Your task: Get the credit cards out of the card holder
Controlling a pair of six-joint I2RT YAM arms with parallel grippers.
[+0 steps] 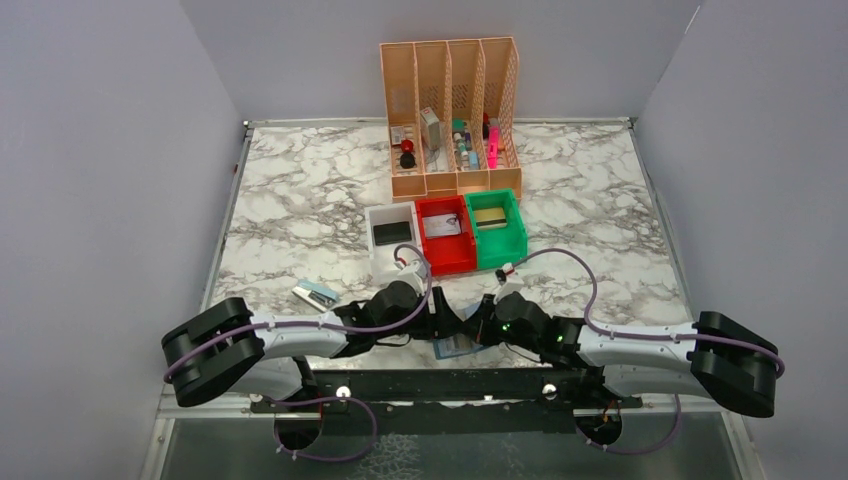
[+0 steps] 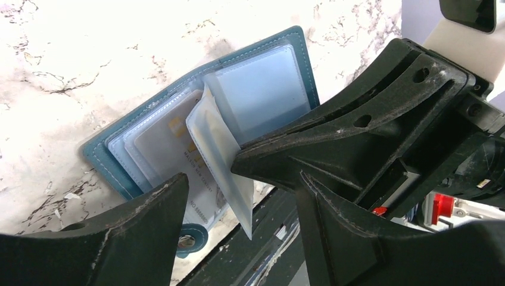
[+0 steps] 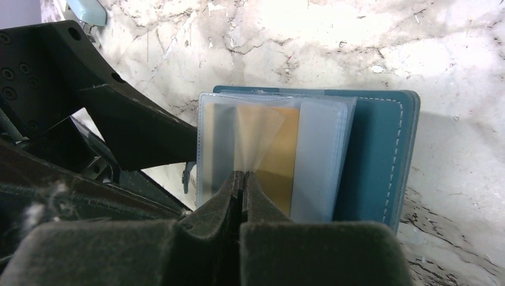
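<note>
At the near edge of the counter (image 1: 300, 190), between the two arms, the card holder (image 2: 271, 89) lies opened flat with its inside facing up. In the left wrist view its long axis runs from lower left to upper right. In the right wrist view it spreads left to right.

The cover is teal with pale stitching. Inside is a stack of clear sleeves, and a gold card (image 3: 280, 161) shows through them. A round snap tab (image 2: 190, 238) pokes out at the holder's lower edge.

The right gripper (image 3: 243, 179) is pinched tight on one clear sleeve, which stands up from the stack. The left gripper (image 1: 447, 320) hovers just beside it, fingers spread wide and holding nothing.

A light-blue and silver stapler-like tool lies on the counter beside the left arm, apart from the holder.
</note>
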